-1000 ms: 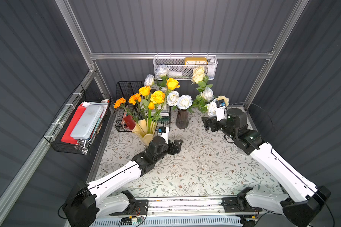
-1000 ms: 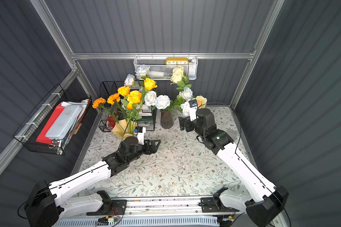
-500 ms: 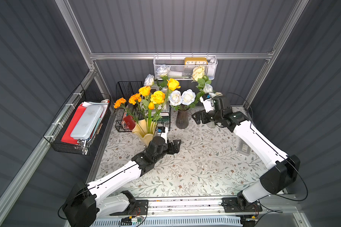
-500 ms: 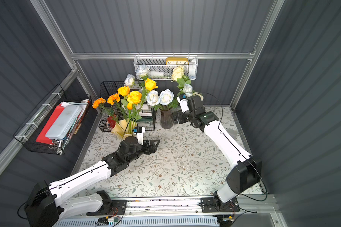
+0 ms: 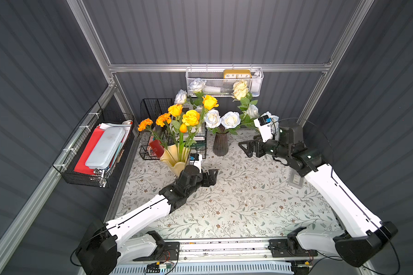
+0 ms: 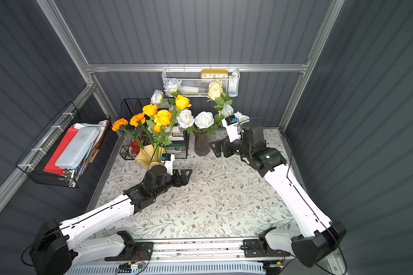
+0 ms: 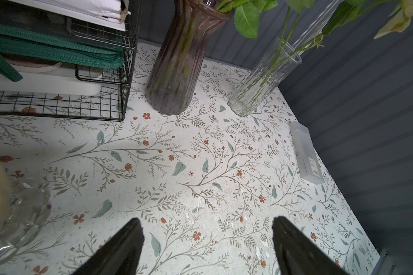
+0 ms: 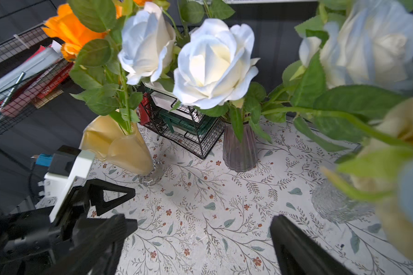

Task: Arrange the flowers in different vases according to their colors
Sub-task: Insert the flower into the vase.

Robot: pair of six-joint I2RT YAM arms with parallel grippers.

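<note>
Right gripper (image 5: 244, 149) shifted; clock face (image 5: 237, 75) reads 10 to 2

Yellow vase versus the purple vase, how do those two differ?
The yellow vase is opaque cream with a wavy flared rim; the purple vase is see-through ribbed glass with a narrowed waist. The yellow vase carries yellow roses and orange marigolds; the purple vase carries bluish-white roses. The yellow vase stands on a clear glass foot; the purple vase on its own flat base. Both stand upright on the floral tablecloth.
</note>
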